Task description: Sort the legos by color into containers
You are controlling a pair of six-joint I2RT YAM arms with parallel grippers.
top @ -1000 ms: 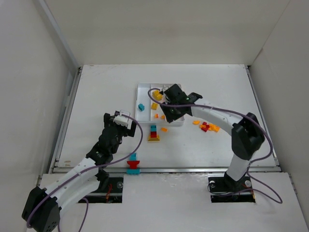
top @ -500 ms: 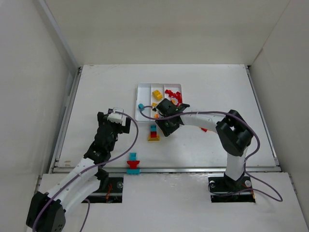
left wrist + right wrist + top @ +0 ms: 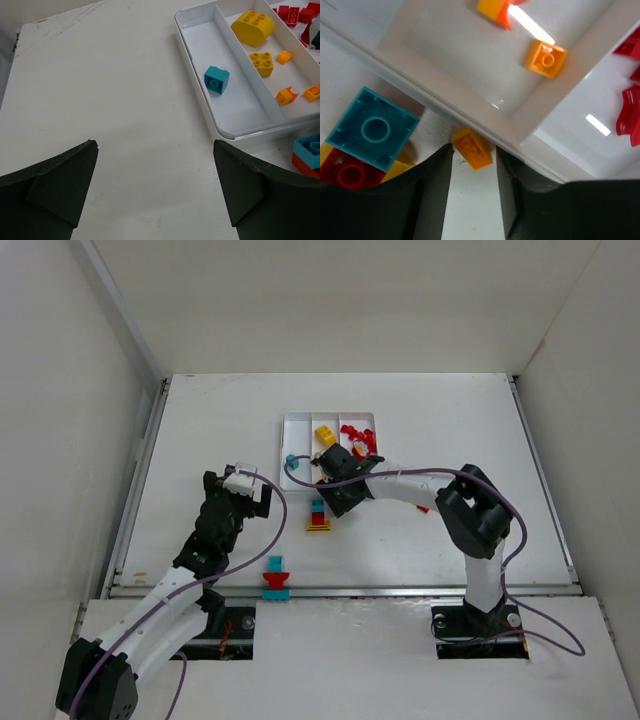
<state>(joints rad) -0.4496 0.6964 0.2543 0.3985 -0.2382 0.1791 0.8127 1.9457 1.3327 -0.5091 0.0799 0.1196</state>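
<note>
Just outside the near wall of tray (image 3: 410, 75), right gripper (image 3: 473, 155) sits with jaws part-open astride a small orange brick (image 3: 470, 145); cannot tell if they pinch it. Left gripper (image 3: 155, 147) gapes wide over table (image 3: 100, 75) left of tray, holding nothing.

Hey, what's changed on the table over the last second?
The right gripper swung from above the tray back to its near wall, fingers now flanking an orange brick on the table there; grip unclear. The left gripper drew slightly left, open. The tray and both brick stacks stayed put.
</note>
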